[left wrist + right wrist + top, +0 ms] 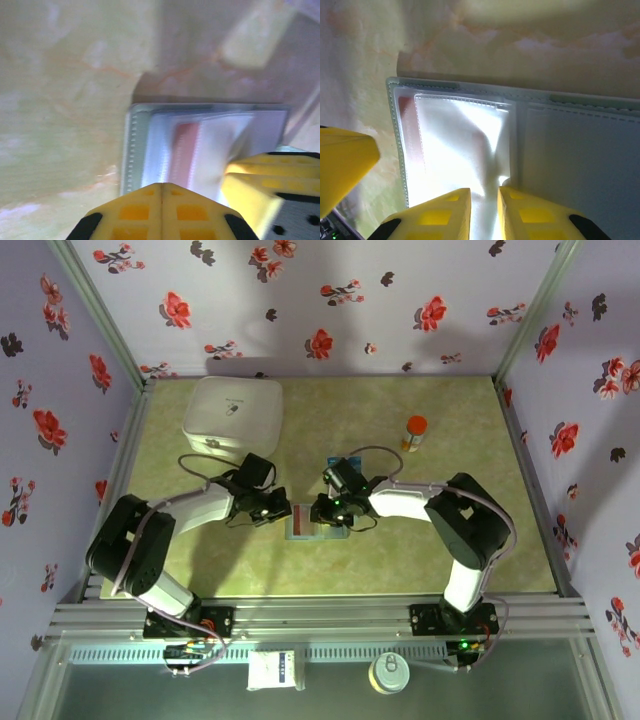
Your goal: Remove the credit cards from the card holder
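so the card holder [303,522] lies open mid-table between the arms, left gripper [161,197] closed on nothing right over its edge, right gripper [483,207] part open over its clear pocket, but glare washes out everything except one reddish card [185,147] inside

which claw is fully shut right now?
The left claw: its yellow fingers meet with no gap. The right claw shows a narrow gap, open over the card holder's clear sleeve.

No legible text, dark mark [231,409] on white box [215,430] blurred, front-rail label [275,670] unreadable
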